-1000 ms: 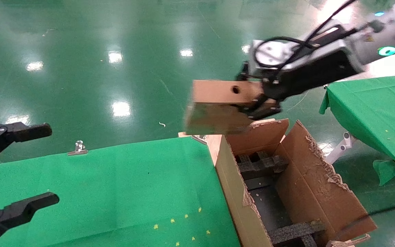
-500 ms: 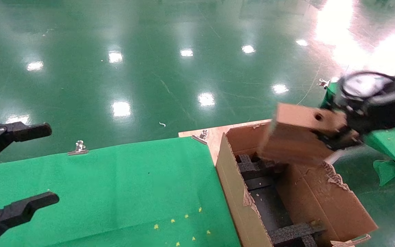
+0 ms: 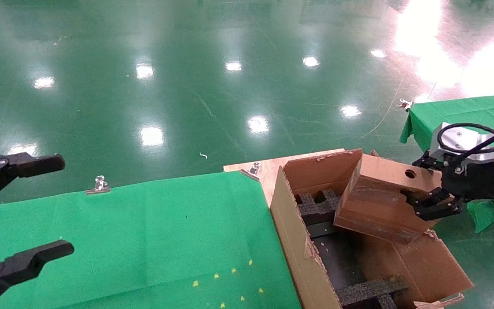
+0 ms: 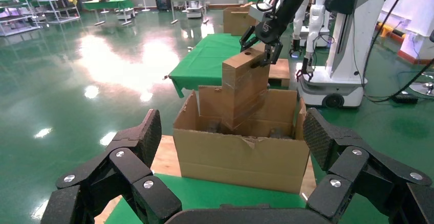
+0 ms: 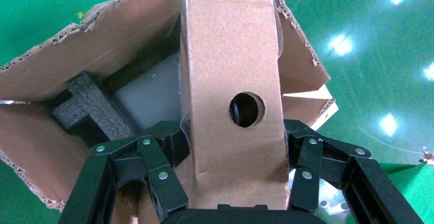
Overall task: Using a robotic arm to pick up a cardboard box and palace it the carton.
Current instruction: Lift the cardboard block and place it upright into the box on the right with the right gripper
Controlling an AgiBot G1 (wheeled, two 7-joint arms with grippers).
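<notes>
The small brown cardboard box (image 3: 380, 201) with its round hole hangs tilted over the open carton (image 3: 298, 240), its lower end dipping into the opening above the black foam inserts (image 3: 315, 206). My right gripper (image 3: 433, 201) is shut on the box's holed end, coming in from the carton's right. In the right wrist view the black fingers (image 5: 158, 168) clamp both sides of the box (image 5: 230, 55). From the left wrist view the box (image 4: 245, 88) stands partly inside the carton (image 4: 240, 157). My left gripper (image 3: 19, 206) is parked open at the far left.
A green-clothed table (image 3: 122, 231) with a metal clip (image 3: 98, 184) lies left of the carton, and a bare wooden corner (image 3: 268, 169) shows beside it. A second green table (image 3: 465, 111) stands behind the right arm. Glossy green floor surrounds everything.
My right gripper has carried the box rightward and down, from above the carton's far left corner to its opening. The left arm has not moved.
</notes>
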